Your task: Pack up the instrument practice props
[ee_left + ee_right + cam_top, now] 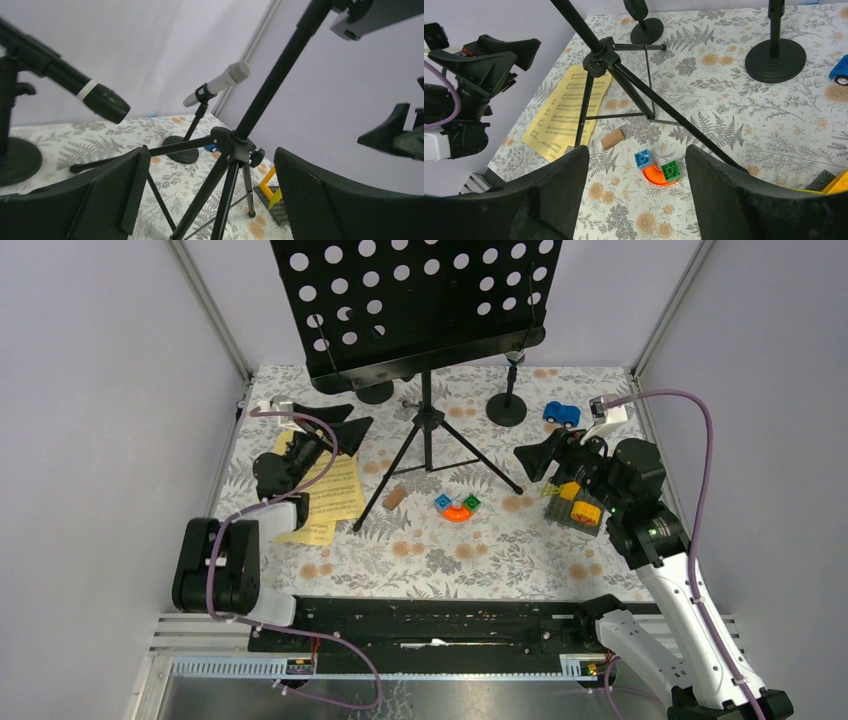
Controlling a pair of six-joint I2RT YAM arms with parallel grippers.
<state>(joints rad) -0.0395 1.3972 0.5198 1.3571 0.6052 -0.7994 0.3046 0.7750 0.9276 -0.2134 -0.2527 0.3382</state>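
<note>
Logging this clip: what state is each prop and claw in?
Music rack: upright on spread tripod legs.
Sheet-music pages: lying flat, off the rack.
Silver microphone: mounted, tilted.
Black microphone: mounted, tilted.
Left claw: open, empty.
Right claw: open, empty.

Black music rack [415, 300] dotted with round holes, yellow sheet-music pages [335, 495] (dark staves), silver microphone [220, 82], white-banded black microphone [60, 71], blue toy car [562, 414], fern-print tablecloth [450, 560]

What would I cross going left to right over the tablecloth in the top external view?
yellow sheet-music pages → wooden block → orange curved block → right-hand mic holder → blue toy car
</note>
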